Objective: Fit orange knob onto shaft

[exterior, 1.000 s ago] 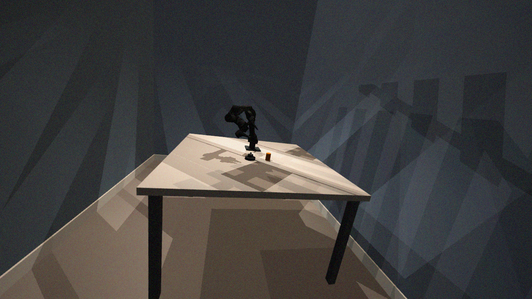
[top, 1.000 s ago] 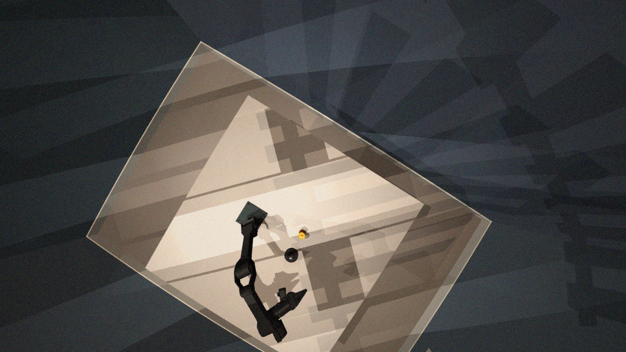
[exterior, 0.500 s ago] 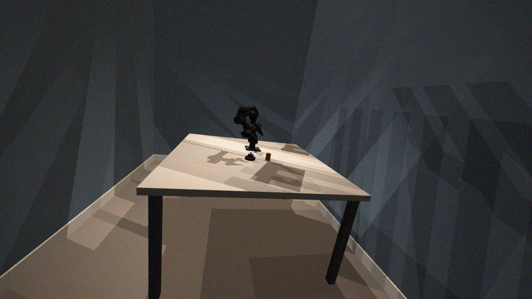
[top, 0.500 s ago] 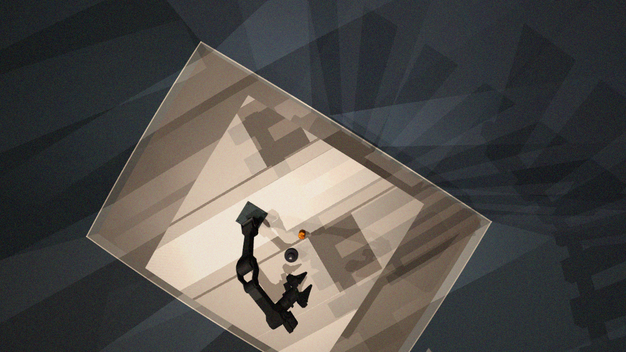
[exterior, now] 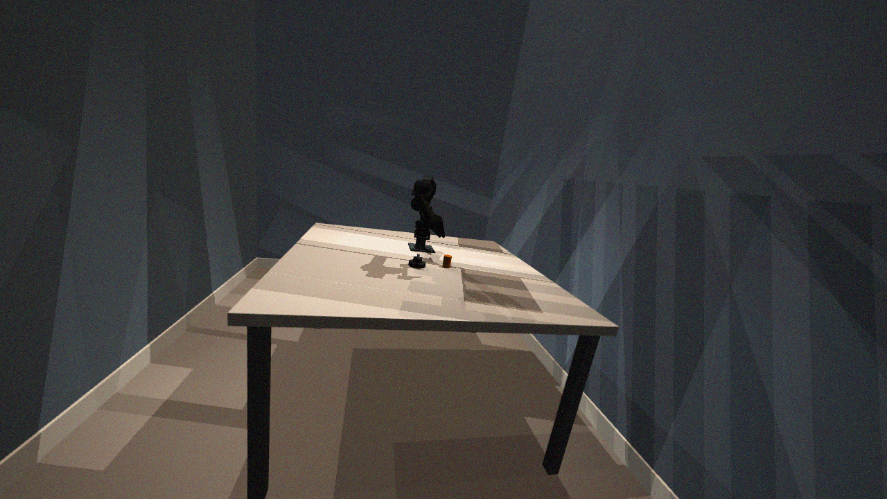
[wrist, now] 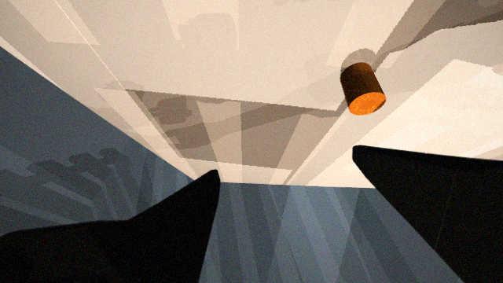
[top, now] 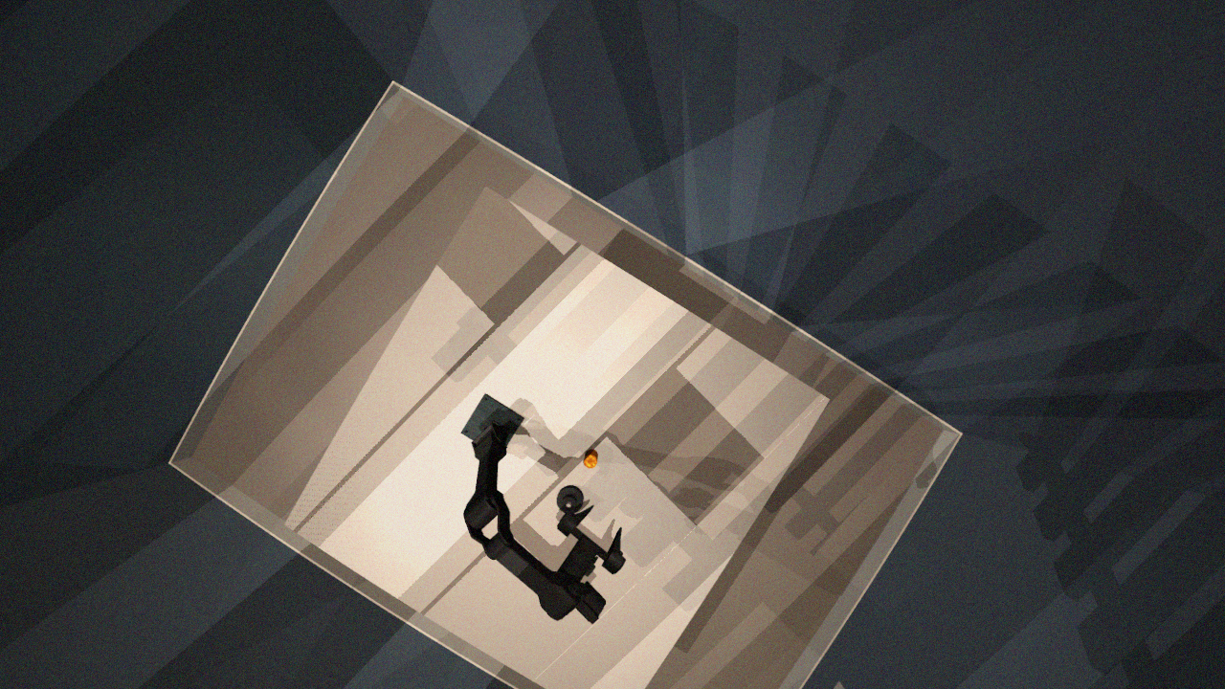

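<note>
The orange knob point(top: 590, 459) point(exterior: 447, 261) point(wrist: 363, 88) stands upright on the table; its hole is hidden underneath. The dark round pedestal point(top: 569, 498) point(exterior: 416, 263) is close beside it, with the short shaft point(exterior: 418, 255) sticking up from its centre. The shaft's flat side is too small to make out. My gripper point(top: 604, 518) point(wrist: 284, 164) is open wide and empty, raised above the table and tilted. In the top view one fingertip appears near the pedestal's edge, with the knob beyond. In the wrist view the knob is outside the finger gap, toward the upper right; the pedestal does not show.
The arm's base plate point(top: 478, 417) point(exterior: 421, 247) is on the table point(exterior: 322, 297), behind the pedestal in the exterior view. The dark arm point(top: 505, 531) curves round one side of the pedestal. Patchy shadows cross the table top.
</note>
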`<state>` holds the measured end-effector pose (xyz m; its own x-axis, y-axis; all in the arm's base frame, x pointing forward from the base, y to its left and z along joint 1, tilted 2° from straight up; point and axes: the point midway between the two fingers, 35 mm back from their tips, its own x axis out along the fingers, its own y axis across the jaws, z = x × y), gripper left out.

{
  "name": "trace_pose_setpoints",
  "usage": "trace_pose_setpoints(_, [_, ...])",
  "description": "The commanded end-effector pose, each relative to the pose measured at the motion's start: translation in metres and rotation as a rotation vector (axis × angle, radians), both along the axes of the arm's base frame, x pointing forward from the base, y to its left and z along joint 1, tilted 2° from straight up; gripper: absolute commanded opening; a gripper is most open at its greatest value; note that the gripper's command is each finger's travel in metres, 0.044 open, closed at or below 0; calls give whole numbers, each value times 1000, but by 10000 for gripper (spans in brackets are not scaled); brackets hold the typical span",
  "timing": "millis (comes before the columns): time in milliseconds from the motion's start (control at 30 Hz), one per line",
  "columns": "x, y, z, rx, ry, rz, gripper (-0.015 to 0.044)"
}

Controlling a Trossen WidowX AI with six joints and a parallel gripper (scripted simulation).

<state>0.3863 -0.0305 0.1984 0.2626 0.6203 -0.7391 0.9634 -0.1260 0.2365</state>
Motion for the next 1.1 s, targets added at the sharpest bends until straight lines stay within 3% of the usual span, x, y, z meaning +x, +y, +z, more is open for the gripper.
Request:
trace_pose_setpoints(0, [-33, 51, -19, -404, -404, 887, 440])
trace_pose_setpoints(533, [-67, 84, -33, -601, -731, 1851, 440])
trace_pose_setpoints(967, [-89, 99, -39, -563, -963, 2646, 440])
trace_pose_setpoints(1067, [-90, 99, -39, -549, -984, 2708, 440])
